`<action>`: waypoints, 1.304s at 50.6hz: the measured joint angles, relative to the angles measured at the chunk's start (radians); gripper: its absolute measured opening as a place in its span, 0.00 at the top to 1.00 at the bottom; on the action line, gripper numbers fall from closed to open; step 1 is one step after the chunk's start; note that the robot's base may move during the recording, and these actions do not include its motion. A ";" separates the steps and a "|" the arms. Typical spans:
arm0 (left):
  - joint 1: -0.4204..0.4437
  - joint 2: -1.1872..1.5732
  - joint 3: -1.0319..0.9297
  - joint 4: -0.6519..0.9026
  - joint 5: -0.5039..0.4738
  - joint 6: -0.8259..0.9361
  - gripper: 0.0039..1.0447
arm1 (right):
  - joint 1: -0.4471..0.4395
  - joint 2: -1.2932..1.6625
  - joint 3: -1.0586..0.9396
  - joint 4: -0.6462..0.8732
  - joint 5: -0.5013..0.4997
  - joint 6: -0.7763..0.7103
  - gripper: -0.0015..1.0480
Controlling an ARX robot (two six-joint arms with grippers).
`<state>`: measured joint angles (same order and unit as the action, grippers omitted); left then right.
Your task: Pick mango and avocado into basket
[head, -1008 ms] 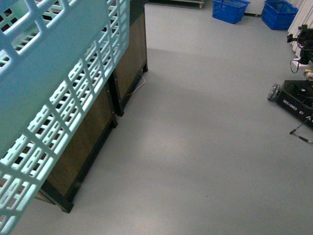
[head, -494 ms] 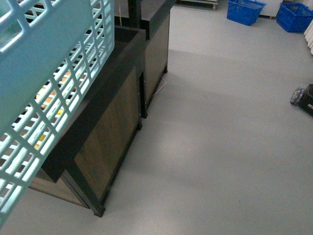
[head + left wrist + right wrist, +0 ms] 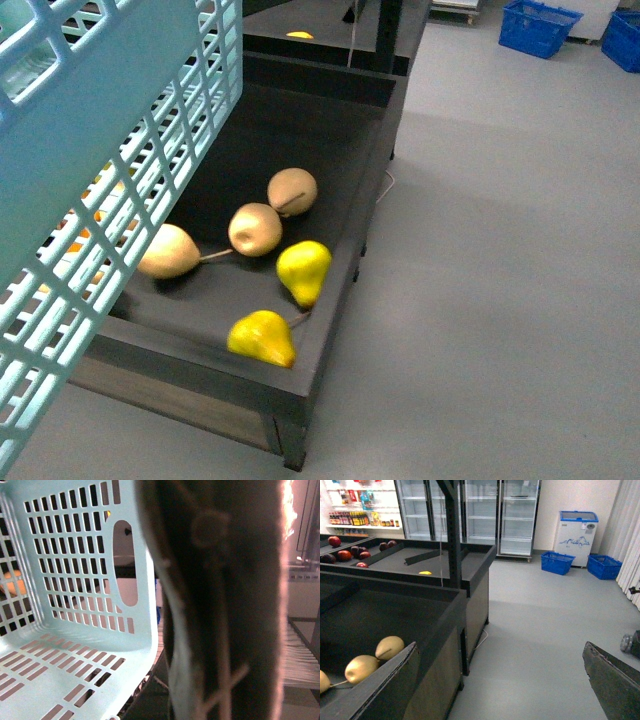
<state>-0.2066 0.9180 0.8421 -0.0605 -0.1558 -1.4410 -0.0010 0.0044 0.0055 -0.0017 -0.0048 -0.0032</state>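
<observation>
Teal plastic lattice basket [image 3: 110,130] at 9 o'clock; smooth yellow pears [image 3: 303,270] only in front view. Parted wide, right jaws; left jaws impossible to tell

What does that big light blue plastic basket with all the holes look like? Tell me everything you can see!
The pale teal plastic basket fills the left of the front view, tilted and very close to the camera, in front of the dark fruit display bin. Its walls are a lattice of rectangular holes with one solid band across. The left wrist view shows an oval cut-out in one end, a slotted floor, no fruit in the part that shows, and a blurred brown strip, probably its handle.
</observation>
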 joint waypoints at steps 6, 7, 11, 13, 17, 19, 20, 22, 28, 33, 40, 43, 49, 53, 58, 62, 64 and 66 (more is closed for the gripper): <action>0.000 0.000 0.000 0.000 -0.002 0.000 0.93 | 0.000 0.000 0.000 0.000 0.000 0.000 0.07; 0.000 0.000 0.000 0.000 -0.001 0.000 0.93 | 0.000 0.000 0.000 0.000 0.000 0.000 0.07; 0.000 0.000 0.000 0.000 0.000 0.000 0.93 | 0.000 0.000 0.000 0.000 0.000 0.000 0.07; 0.000 0.000 0.000 0.000 0.000 0.000 0.93 | 0.000 0.000 0.000 0.000 0.000 0.000 0.07; 0.000 -0.001 0.000 0.000 0.001 0.000 0.93 | 0.000 0.000 0.000 0.000 -0.001 0.000 0.07; 0.000 0.000 0.001 0.001 0.002 0.000 0.93 | 0.000 0.001 0.000 0.001 0.002 0.000 0.07; 0.000 0.000 0.000 0.000 -0.001 0.000 0.93 | 0.000 0.002 0.000 0.000 0.000 -0.001 0.07; 0.000 0.000 0.000 0.000 0.000 0.000 0.93 | 0.000 0.001 0.000 -0.001 0.000 0.000 0.07; 0.000 0.000 0.000 0.000 0.000 0.000 0.93 | 0.000 0.000 0.000 -0.002 -0.001 0.000 0.07; 0.000 0.000 0.000 0.000 -0.002 0.001 0.93 | 0.000 0.000 0.000 -0.001 0.000 0.000 0.07; 0.000 0.000 0.002 0.001 0.000 0.000 0.93 | 0.000 0.000 0.000 0.000 0.001 0.000 0.07; 0.000 0.000 0.001 0.001 0.000 0.002 0.93 | 0.000 0.000 0.000 -0.002 0.001 0.000 0.07; 0.000 0.001 0.000 0.001 0.002 -0.002 0.93 | 0.000 0.000 0.000 -0.002 0.000 0.000 0.07; 0.001 0.001 0.000 0.001 -0.002 0.001 0.93 | 0.000 0.000 0.000 -0.002 0.000 0.000 0.07; 0.001 0.001 0.000 0.001 -0.002 0.002 0.93 | 0.000 0.000 0.000 -0.001 0.000 0.000 0.07; 0.001 -0.001 -0.001 0.001 0.002 -0.002 0.93 | 0.000 0.000 0.000 -0.001 0.001 0.000 0.07; 0.001 -0.001 -0.001 0.001 0.001 0.000 0.93 | 0.000 0.002 0.000 -0.001 -0.001 0.000 0.07; 0.001 -0.001 0.000 0.001 0.000 0.000 0.93 | 0.000 0.000 0.000 -0.001 0.000 0.000 0.07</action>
<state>-0.2058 0.9169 0.8417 -0.0597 -0.1555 -1.4410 -0.0010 0.0040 0.0055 -0.0029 -0.0044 -0.0032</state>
